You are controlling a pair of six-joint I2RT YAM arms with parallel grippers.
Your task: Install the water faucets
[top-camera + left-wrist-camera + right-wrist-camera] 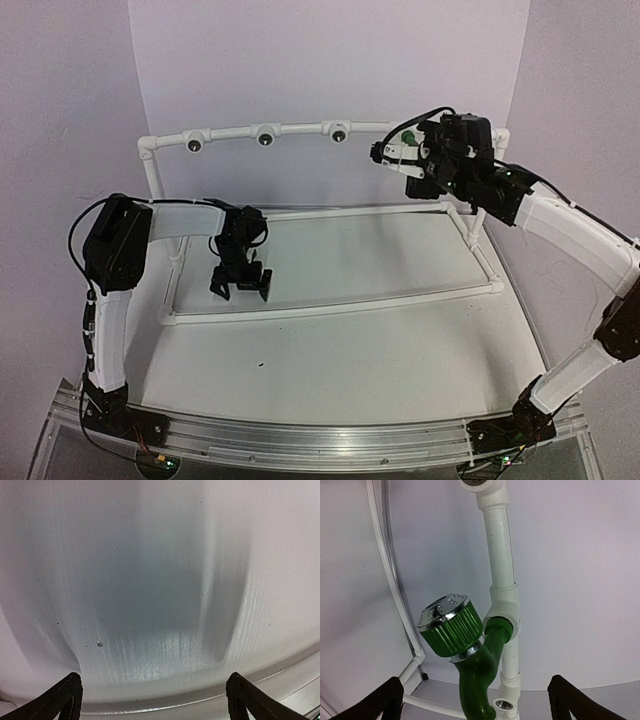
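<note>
Right end effector (pixel 400 160) is raised at the right end of the white pipe frame's (pixel 300 129) top rail; jaws spread wide, gripping nothing; in the wrist view both fingers (pixel 380 702) stand clear to either side of the green faucet (pixel 470 650); faucet's threaded end sits in the side port of a white tee fitting (pixel 506 611), ribbed green knob with silver face tilted up-left, spout pointing down; left end effector (pixel 241 290) hangs over the table (pixel 350 340) inside the frame's left side, jaws wide apart, empty; its fingers (pixel 65 697) frame bare table surface.
</note>
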